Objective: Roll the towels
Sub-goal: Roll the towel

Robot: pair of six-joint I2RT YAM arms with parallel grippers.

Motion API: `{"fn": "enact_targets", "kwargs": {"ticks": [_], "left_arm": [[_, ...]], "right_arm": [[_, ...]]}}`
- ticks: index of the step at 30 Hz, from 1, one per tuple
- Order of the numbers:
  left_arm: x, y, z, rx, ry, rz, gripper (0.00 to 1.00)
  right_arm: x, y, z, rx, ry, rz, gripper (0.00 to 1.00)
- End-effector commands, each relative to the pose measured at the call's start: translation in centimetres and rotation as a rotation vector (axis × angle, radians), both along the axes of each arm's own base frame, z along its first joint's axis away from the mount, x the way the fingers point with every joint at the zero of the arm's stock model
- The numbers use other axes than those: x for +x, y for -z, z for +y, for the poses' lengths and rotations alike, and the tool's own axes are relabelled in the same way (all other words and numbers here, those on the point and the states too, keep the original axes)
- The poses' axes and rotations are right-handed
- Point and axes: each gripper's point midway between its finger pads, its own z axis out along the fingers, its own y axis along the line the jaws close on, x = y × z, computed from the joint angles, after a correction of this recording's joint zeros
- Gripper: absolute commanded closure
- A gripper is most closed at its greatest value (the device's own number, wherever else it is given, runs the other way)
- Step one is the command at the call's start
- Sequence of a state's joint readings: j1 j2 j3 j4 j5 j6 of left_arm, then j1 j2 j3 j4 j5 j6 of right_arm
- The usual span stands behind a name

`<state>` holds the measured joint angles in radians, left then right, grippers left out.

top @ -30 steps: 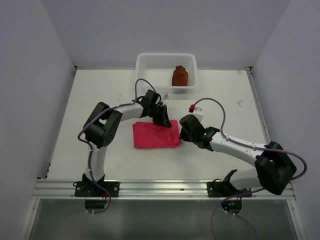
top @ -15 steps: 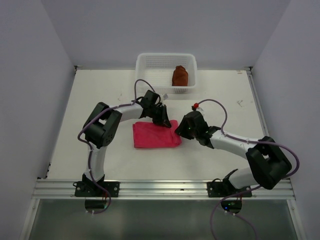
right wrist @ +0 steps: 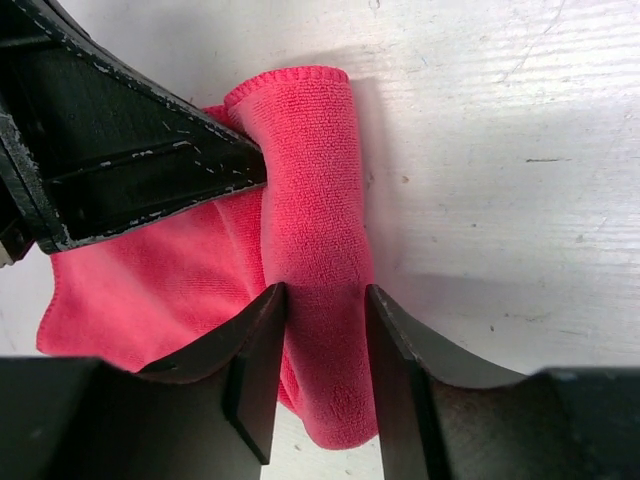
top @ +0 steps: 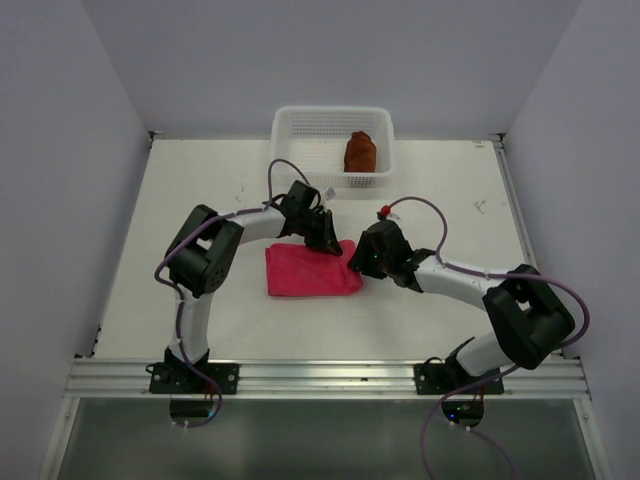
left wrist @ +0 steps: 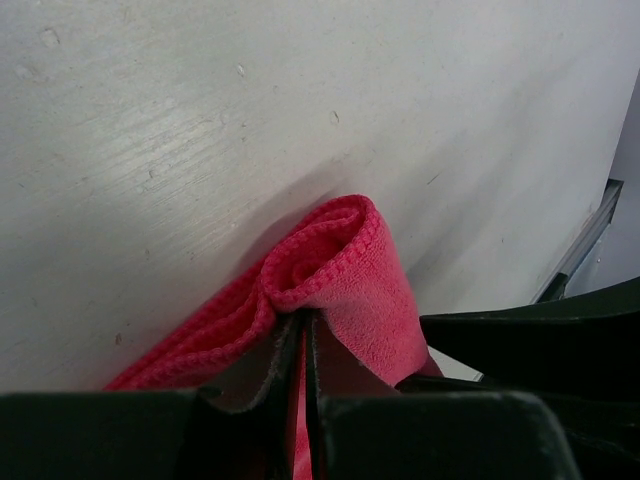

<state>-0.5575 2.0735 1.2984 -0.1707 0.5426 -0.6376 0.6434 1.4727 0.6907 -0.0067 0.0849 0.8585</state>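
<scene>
The pink towel (top: 305, 272) lies mostly flat on the table, its right edge curled into a thick fold (right wrist: 310, 180). My left gripper (top: 333, 246) is shut on the towel's far right corner, where the hem (left wrist: 350, 270) loops up out of the closed jaws (left wrist: 303, 325). My right gripper (top: 355, 262) straddles that rolled right edge (right wrist: 325, 300), both fingers against the cloth. The left gripper's black finger (right wrist: 130, 160) shows in the right wrist view, just beyond the fold. The rust-brown towel (top: 360, 152) sits bundled in the white mesh basket (top: 300, 125).
The basket stands at the table's far edge against the back wall. A metal rail (top: 320, 375) runs along the near edge between the arm bases. Grey walls close in on the left and right.
My right arm has swung left, bringing its gripper onto the pink towel's right edge, and its jaws have widened a little. The left gripper and both towels have stayed put.
</scene>
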Motion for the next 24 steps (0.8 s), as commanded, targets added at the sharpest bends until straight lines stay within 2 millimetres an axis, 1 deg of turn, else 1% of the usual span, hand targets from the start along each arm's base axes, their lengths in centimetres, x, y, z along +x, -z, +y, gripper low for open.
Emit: {"fn": "enact_targets", "kwargs": {"ticks": [1,5,7,8,11,14,15,18,19,21,22,23,24], "left_arm": [[0.3,1.0,1.5,0.061,-0.047,-0.006,0.92],[0.4,0.8,1.4,0.056,-0.044,-0.01,0.92],[0.4,0.7,1.3,0.052,-0.045,-0.01,0.92],[0.4,0.6,1.3,0.05,-0.045,-0.01,0.92],[0.4,0.6,1.3,0.05,-0.045,-0.01,0.92],[0.4,0.6,1.3,0.05,-0.047,-0.009,0.92],[0.3,0.6,1.3,0.049,-0.045,-0.009,0.92],[0.3,0.5,1.3,0.048,-0.046,-0.009,0.92],[0.3,0.5,1.3,0.047,-0.045,-0.011,0.92],[0.4,0.4,1.2,0.043,-0.044,-0.013,0.91],[0.4,0.2,1.2,0.041,-0.045,-0.013,0.91],[0.6,0.0,1.1,0.04,-0.047,-0.016,0.9],[0.6,0.0,1.1,0.038,-0.049,-0.014,0.9]], "right_arm": [[0.7,-0.6,-1.1,-0.11,-0.015,-0.033,0.55],[0.8,-0.7,-1.5,-0.136,-0.01,-0.034,0.49],[0.7,-0.2,-1.2,-0.131,-0.023,-0.025,0.48],[1.0,-0.4,-0.8,-0.113,-0.027,-0.037,0.48],[0.9,0.0,0.3,-0.075,-0.058,-0.031,0.48],[0.9,0.5,0.6,-0.079,-0.069,-0.022,0.5],[0.9,0.6,0.7,-0.078,-0.075,-0.02,0.55],[0.8,0.7,0.5,-0.082,-0.071,-0.021,0.64],[0.8,0.8,0.5,-0.085,-0.073,-0.024,0.7],[0.9,0.5,0.5,-0.08,-0.074,-0.035,0.77],[0.9,0.4,0.6,-0.084,-0.083,-0.039,0.85],[0.7,0.5,0.5,-0.095,-0.085,-0.04,0.88],[0.8,0.1,0.6,-0.101,-0.091,-0.05,0.9]]}}
